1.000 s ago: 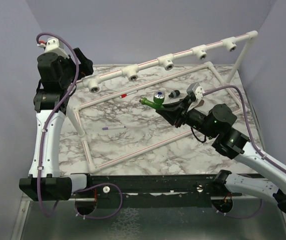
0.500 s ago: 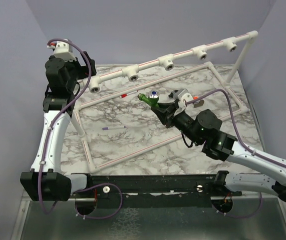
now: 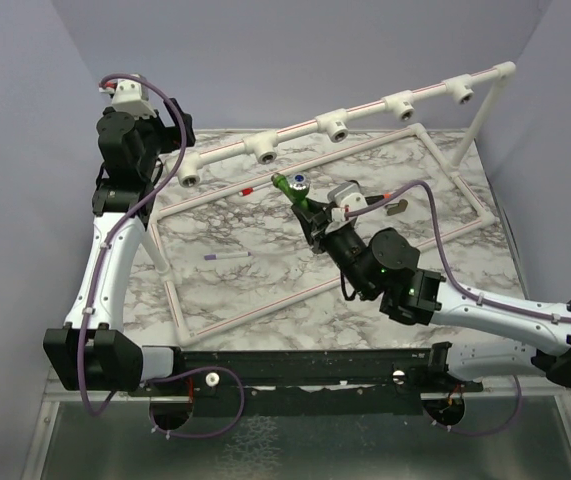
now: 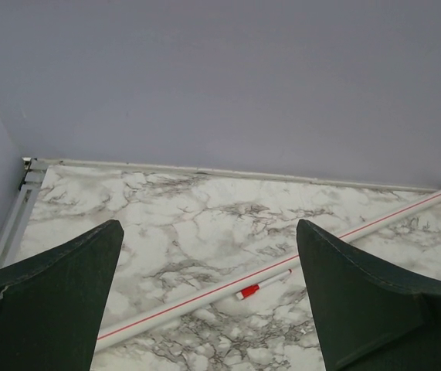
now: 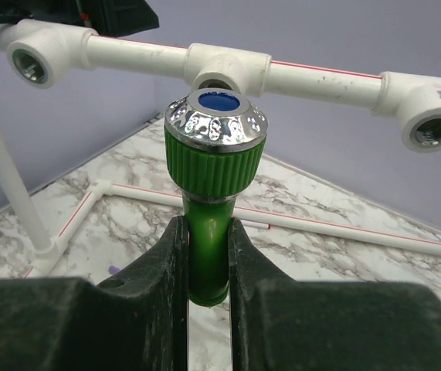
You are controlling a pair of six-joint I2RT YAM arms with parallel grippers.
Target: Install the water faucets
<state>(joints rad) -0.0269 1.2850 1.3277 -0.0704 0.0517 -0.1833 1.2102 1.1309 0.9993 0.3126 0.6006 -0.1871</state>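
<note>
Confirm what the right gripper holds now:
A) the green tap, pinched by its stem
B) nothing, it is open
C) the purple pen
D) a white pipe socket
A: in the right wrist view the right gripper is closed on the stem of the green tap, whose silver cap sticks out past the gripper's tips.

My right gripper (image 3: pixel 308 208), clamped on the green faucet (image 3: pixel 293 186), has carried it slightly left and farther out over the middle of the table, bringing its silver cap close to a white T-socket (image 3: pixel 265 150) on the raised pipe. My right forearm has stretched further out over the tabletop. My left gripper (image 4: pixel 208 229) has shifted slightly rightward along the far edge
</note>
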